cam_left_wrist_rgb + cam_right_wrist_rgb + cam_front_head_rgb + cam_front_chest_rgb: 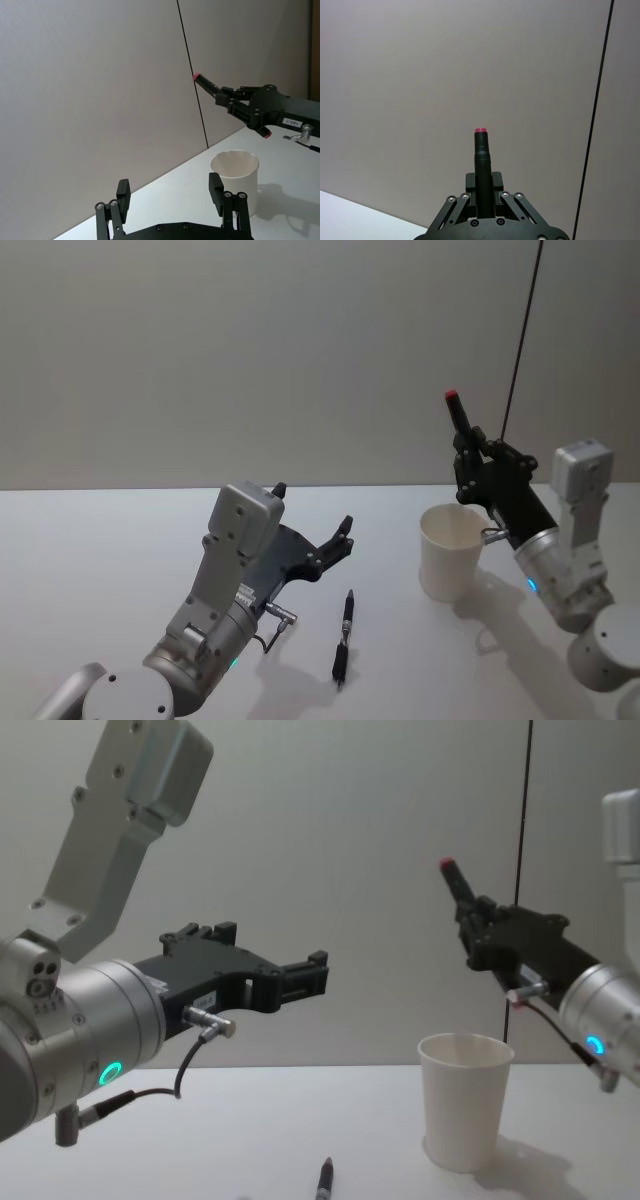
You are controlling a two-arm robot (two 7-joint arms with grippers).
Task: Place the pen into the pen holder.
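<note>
Pen (458, 420), red-tipped, clamped in right gripper (468, 446) above pen holder (450, 560); left gripper (314, 506) wide open, holding nothing.

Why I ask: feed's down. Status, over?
Right hand shut on red-tipped black pen, raised near white paper cup. Left hand open, hovering. Second black pen lies on table, apart from cup.

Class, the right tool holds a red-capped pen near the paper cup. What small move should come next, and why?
Probably nudge the right tool slightly toward the robot's left. It is shut on the pen, which tilts, its lower end seemingly above the right rim of the cup, not centred over the mouth.
</note>
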